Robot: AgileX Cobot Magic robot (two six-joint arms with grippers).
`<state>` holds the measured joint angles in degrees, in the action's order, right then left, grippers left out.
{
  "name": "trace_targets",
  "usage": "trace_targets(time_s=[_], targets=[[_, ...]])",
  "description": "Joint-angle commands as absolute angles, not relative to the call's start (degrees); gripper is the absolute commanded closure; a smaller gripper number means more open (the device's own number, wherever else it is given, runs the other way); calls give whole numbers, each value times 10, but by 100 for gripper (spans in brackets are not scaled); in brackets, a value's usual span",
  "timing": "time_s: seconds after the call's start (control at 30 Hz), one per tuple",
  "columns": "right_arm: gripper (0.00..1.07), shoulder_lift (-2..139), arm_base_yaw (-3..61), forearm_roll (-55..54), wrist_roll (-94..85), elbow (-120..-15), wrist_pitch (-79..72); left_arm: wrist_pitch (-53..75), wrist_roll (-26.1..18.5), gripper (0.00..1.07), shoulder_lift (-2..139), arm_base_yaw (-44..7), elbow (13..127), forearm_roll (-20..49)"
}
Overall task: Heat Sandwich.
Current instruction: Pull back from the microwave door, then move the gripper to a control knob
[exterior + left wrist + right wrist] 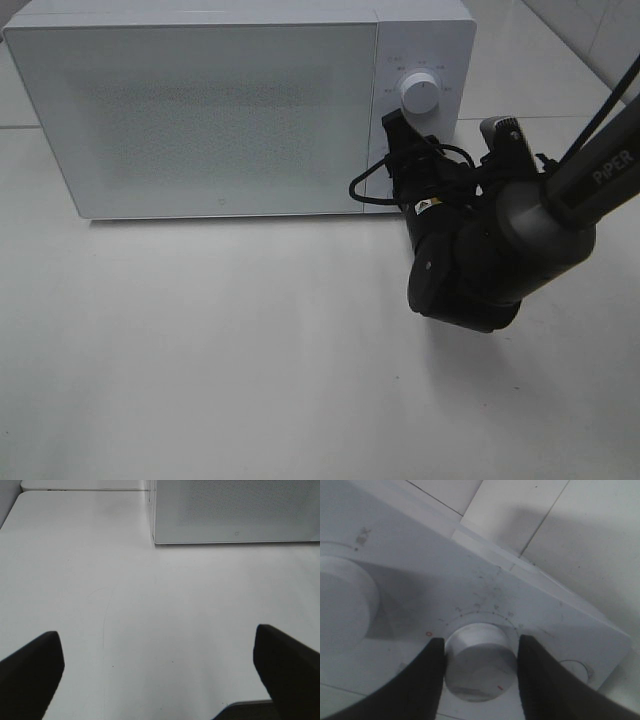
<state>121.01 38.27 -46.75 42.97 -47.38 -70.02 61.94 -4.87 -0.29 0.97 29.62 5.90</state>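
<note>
The sandwich is out of view. A white microwave [220,110] stands at the back of the table with its door shut. My right gripper [397,132] reaches to the control panel below the upper knob [418,93]. In the right wrist view its two dark fingers [427,680] press either side of the lower knob [479,662], a round white dial with a numbered scale around it. My left gripper [160,675] hangs open over bare table, nothing between its fingers [30,675], with the microwave's front [235,510] ahead of it. The left arm does not show in the exterior view.
The white table [200,350] spreads in front of the microwave. The right arm's dark bulk [480,260] and its cables sit just right of the microwave's front corner. A tiled wall [545,525] rises behind the microwave.
</note>
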Motion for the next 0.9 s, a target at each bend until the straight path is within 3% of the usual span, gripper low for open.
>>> trace_targets(time_s=[0.03,0.57,0.9], targets=[[91,1208,380,-429,492,-482,-765,612,-46,10,-13,11,296,60],[90,1208,380,-439,815,-482,-763,612,-46,10,-13,11,296,60],[88,1208,380,-441,843,-482,-763,612,-46,10,-13,11,296,60]])
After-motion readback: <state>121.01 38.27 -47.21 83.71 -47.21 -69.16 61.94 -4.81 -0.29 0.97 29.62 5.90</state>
